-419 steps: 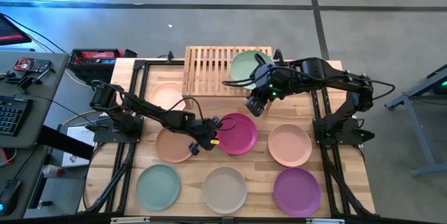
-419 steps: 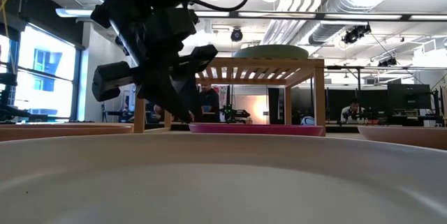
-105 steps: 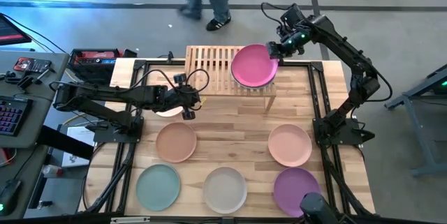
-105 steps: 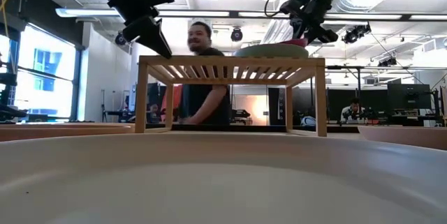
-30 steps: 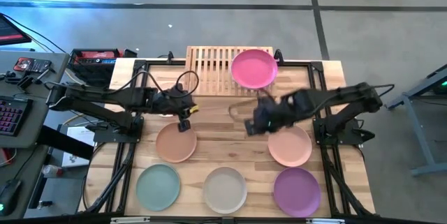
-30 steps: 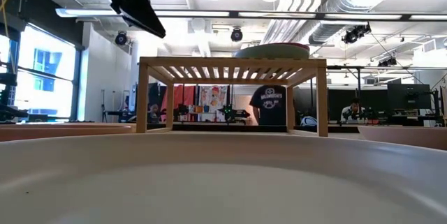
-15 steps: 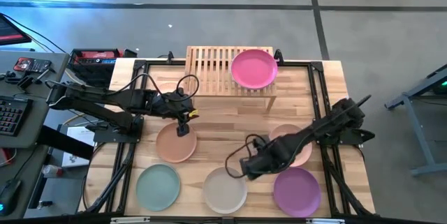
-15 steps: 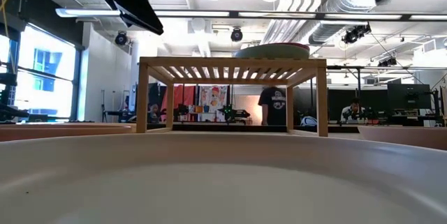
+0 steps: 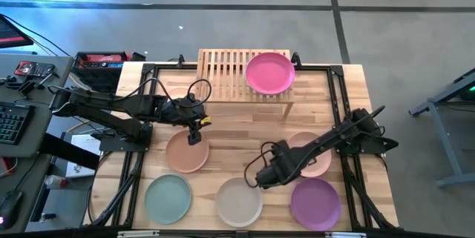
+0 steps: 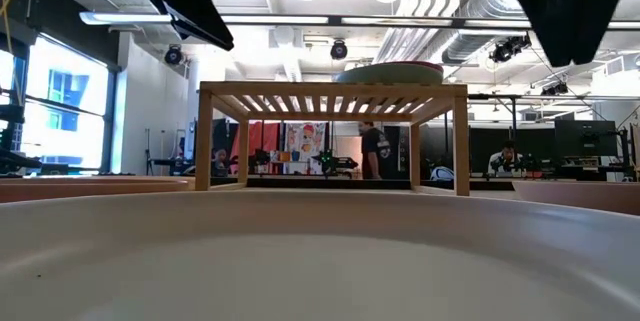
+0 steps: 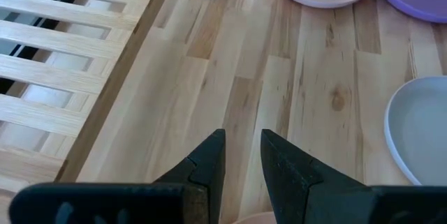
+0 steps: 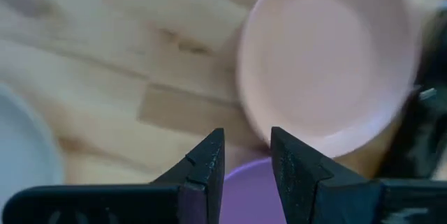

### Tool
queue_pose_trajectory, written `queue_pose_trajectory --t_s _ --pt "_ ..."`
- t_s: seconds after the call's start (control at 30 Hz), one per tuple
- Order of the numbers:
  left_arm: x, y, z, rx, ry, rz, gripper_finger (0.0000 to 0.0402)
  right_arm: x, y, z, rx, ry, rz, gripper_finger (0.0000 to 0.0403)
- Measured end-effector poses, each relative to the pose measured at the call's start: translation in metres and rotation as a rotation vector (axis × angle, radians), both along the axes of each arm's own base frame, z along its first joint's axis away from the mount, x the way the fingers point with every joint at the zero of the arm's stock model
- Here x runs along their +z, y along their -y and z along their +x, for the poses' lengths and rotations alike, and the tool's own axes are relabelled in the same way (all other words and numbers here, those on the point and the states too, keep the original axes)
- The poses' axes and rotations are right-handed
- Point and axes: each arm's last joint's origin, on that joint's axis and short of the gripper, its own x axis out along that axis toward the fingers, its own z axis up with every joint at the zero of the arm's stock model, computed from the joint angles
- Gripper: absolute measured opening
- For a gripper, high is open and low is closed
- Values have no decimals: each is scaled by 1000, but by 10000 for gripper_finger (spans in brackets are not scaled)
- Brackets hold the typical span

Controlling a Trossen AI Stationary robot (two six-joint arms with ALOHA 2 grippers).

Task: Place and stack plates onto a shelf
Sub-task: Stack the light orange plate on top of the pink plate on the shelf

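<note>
Magenta plate (image 9: 269,73) on shelf (image 9: 223,73) | no legible writing; labels unreadable

Grey floor (image 9: 223,38) (exposed ceiling ducts (image 10: 470,6))

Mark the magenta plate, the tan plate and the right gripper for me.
magenta plate (image 9: 270,73), high view, its centre.
tan plate (image 9: 185,155), high view, its bare middle.
right gripper (image 9: 260,182), high view, between its fingertips.

High view overhead; low view level, sharing the shelf (image 9: 243,73); wrists close.
</note>
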Motion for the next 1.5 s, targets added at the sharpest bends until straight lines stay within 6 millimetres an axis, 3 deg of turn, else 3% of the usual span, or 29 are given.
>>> queue_pose_trajectory --t_s 0.27,0.47,0.7,1.0,1.27,1.5 --pt "0 0 0 3 0 2 81 -1 32 11 110 -44 -19 92" --pt "0 0 0 4 0 2 81 -25 51 -1 103 -69 61 92" --pt "0 0 0 3 0 3 81 -44 54 -18 42 111 165 92" --pt "0 0 0 6 0 6 81 -62 56 -23 41 123 181 92" --pt "0 0 0 6 0 6 81 -66 58 -21 43 139 139 92" --pt "0 0 0 7 0 6 81 -85 59 -15 27 73 144 92"
